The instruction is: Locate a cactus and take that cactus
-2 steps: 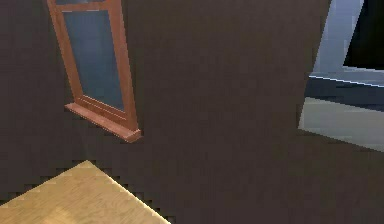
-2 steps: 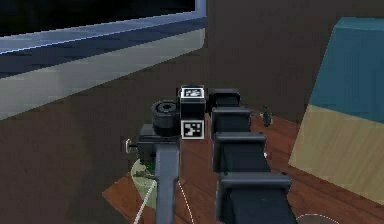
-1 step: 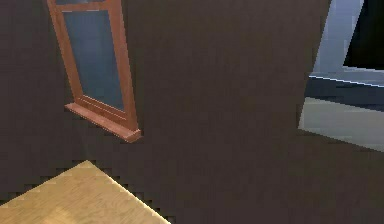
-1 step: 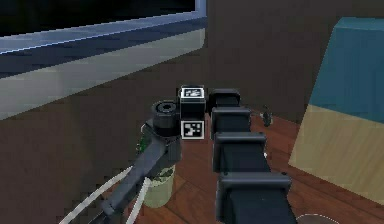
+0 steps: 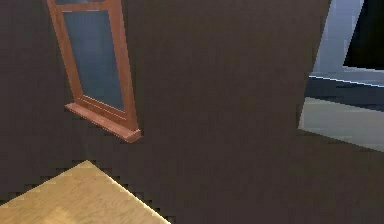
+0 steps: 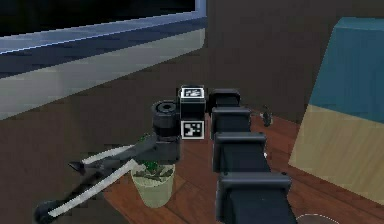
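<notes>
In the arm side view a small pale pot (image 6: 153,187) with a little green plant, likely the cactus, stands on a reddish-brown tabletop (image 6: 200,205). The dark arm (image 6: 240,160) rises from the bottom edge, with two white marker squares (image 6: 191,110) at its far end. The gripper (image 6: 62,190) has its dark body just above the pot, and its thin fingers (image 6: 100,165) run down to the left past it. The pot sits right at the gripper on the table, so I cannot tell whether the gripper holds anything.
A pale-framed window (image 6: 100,50) runs along the wall behind the table. A blue and tan box-like piece (image 6: 345,100) stands at the arm side view's right. The forward view has a dark wall (image 5: 210,110), a wooden-framed window (image 5: 95,60) and light wood floor (image 5: 70,200).
</notes>
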